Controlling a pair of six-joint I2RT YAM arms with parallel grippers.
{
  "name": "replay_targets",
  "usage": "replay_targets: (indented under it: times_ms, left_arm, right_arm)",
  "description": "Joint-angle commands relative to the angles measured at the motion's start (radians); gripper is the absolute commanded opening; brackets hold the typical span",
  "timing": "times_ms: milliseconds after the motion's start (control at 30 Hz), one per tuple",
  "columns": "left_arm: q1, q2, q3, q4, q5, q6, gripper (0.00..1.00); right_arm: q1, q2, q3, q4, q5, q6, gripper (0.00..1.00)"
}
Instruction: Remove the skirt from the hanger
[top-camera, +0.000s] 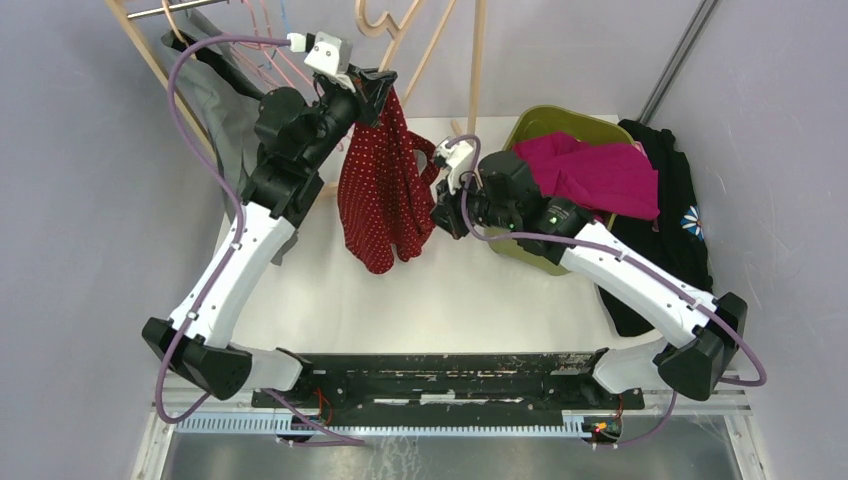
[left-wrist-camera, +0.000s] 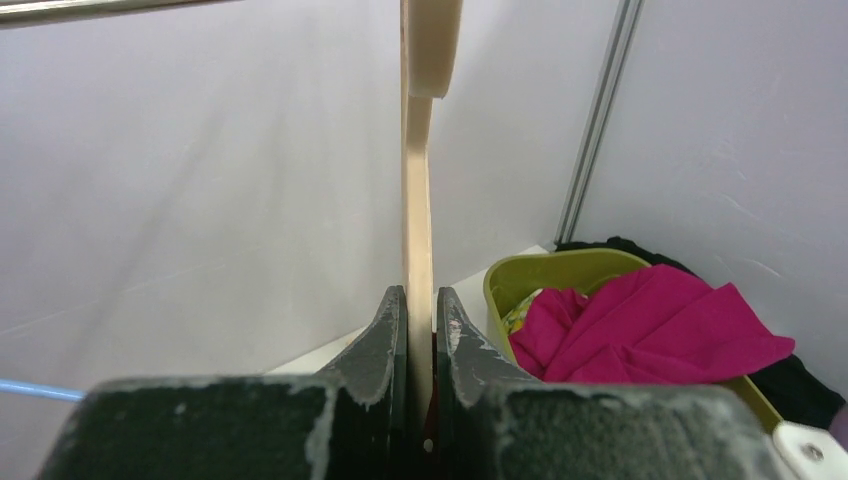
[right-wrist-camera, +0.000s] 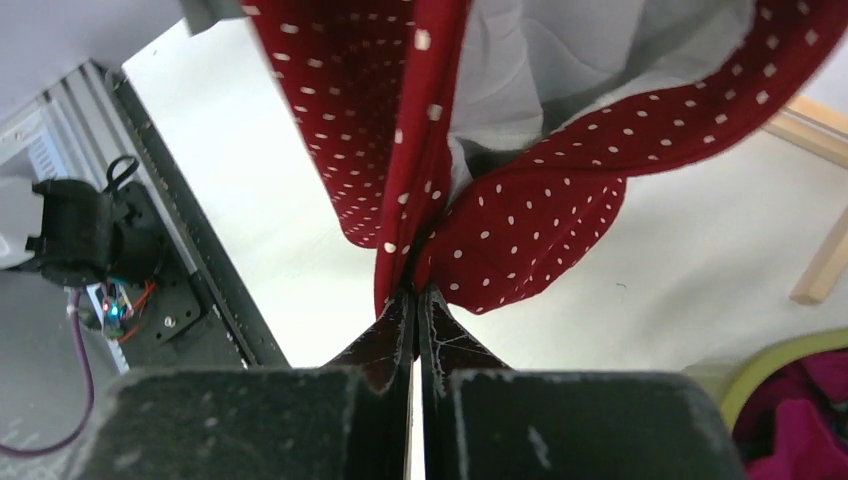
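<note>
A dark red skirt with white dots (top-camera: 380, 190) hangs over the white table from a pale wooden hanger (left-wrist-camera: 418, 200). My left gripper (top-camera: 378, 88) is raised at the skirt's top and is shut on the hanger's wooden strip, which runs up between its fingers in the left wrist view (left-wrist-camera: 420, 298). My right gripper (top-camera: 436, 168) is at the skirt's right edge. In the right wrist view (right-wrist-camera: 417, 292) it is shut on a pinched fold of the skirt (right-wrist-camera: 520, 220), which spreads upward from the fingertips.
A green basket (top-camera: 530, 125) holding a magenta cloth (top-camera: 600, 170) stands right of the skirt, with a black garment (top-camera: 670, 180) beyond it. A grey garment (top-camera: 215, 100) hangs on the wooden rack (top-camera: 478, 60) at the back left.
</note>
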Motion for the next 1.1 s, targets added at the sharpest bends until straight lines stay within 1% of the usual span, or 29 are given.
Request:
replay_targets:
  times_ms: [0, 67, 200, 300, 400, 567, 733, 900, 1067]
  left_arm:
    - [0.0, -0.028, -0.05, 0.397, -0.153, -0.001, 0.03]
    - [-0.002, 0.004, -0.026, 0.439, -0.176, -0.013, 0.03]
    - [-0.004, 0.047, 0.047, 0.443, -0.162, -0.03, 0.03]
    - [-0.007, 0.02, 0.041, 0.445, -0.178, -0.024, 0.03]
    - [-0.007, -0.012, 0.026, 0.469, -0.203, -0.001, 0.03]
    - [-0.007, -0.03, 0.051, 0.495, -0.241, 0.069, 0.03]
    - [-0.008, -0.067, 0.039, 0.545, -0.288, 0.137, 0.03]
    - [-0.007, -0.073, 0.04, 0.575, -0.313, 0.185, 0.03]
    - [-0.007, -0.075, 0.082, 0.567, -0.301, 0.197, 0.03]
  right_arm:
    - [0.082, 0.023, 0.007, -0.147, -0.079, -0.082, 0.02]
    - [0.123, 0.038, 0.004, -0.153, -0.075, -0.095, 0.02]
    - [0.16, 0.013, -0.079, -0.129, -0.03, -0.091, 0.01]
    - [0.159, -0.019, -0.178, -0.11, 0.019, -0.091, 0.01]
    - [0.159, -0.047, -0.286, -0.081, 0.033, -0.083, 0.01]
    - [0.159, -0.057, -0.359, -0.118, 0.043, -0.113, 0.01]
    - [0.159, -0.098, -0.462, -0.137, 0.05, -0.121, 0.01]
    - [0.158, -0.103, -0.524, -0.138, 0.041, -0.128, 0.01]
    - [0.158, -0.1, -0.513, -0.144, 0.044, -0.124, 0.01]
